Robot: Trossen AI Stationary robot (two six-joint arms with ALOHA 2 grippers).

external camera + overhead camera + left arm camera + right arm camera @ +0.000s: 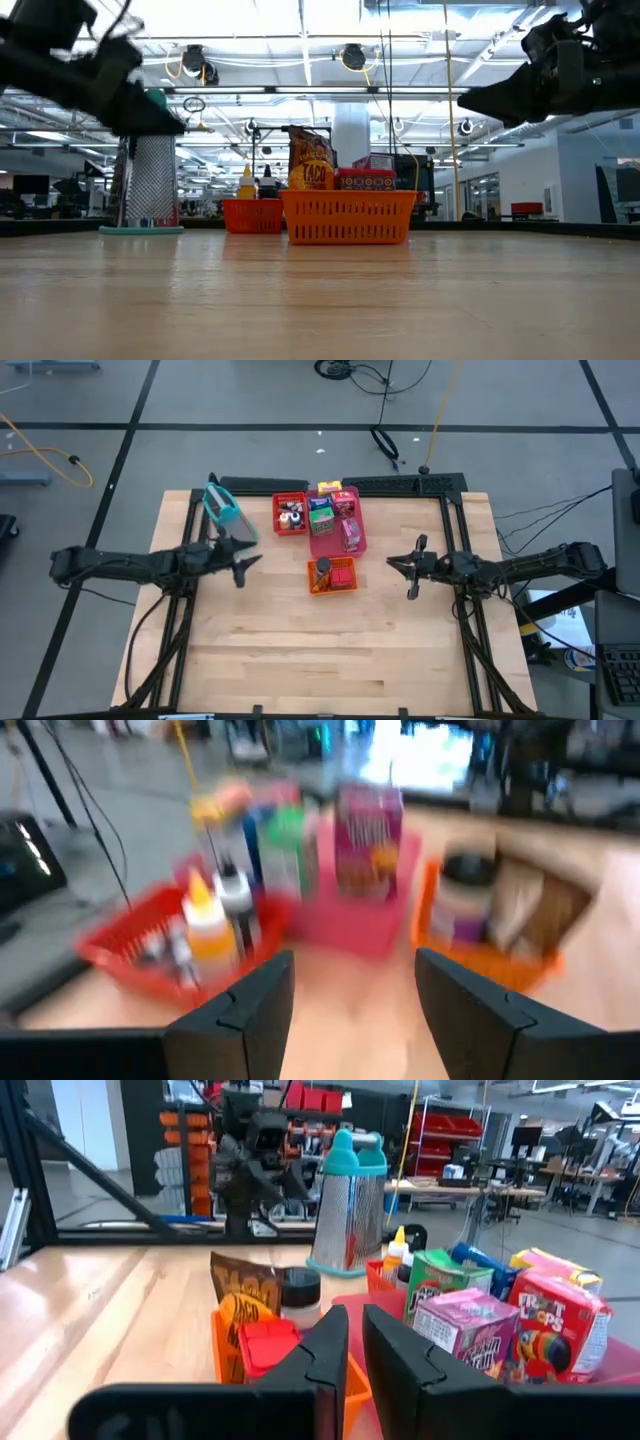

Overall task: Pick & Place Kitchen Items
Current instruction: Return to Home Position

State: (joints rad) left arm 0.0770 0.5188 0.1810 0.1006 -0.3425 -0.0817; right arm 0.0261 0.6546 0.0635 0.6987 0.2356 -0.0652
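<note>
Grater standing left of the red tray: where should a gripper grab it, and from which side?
Likely the teal handle on top, coming straight down: the grater stands upright on its base, and the handle is narrower than the body.

Everything but the grater sits in 3 trays clustered at the upper middle of the high view. The red tray [290, 532], on the left of the cluster, holds tiny upright bottles: a yellow-orange bottle [398, 1252] with a pointed tip, a black-capped bottle [413, 1240], and others too small to tell. The pink tray [330, 546], just right of it, holds upright boxes: a green box [437, 1285], a pink box [463, 1330], a red cereal box [553, 1330], a yellow box [548, 1266] and a blue item [480, 1258] behind them. The orange tray [335, 590], below the pink one, holds a brown taco packet [245, 1302] standing on end, a dark-lidded jar [299, 1288] and a flat red box [262, 1342].
</note>
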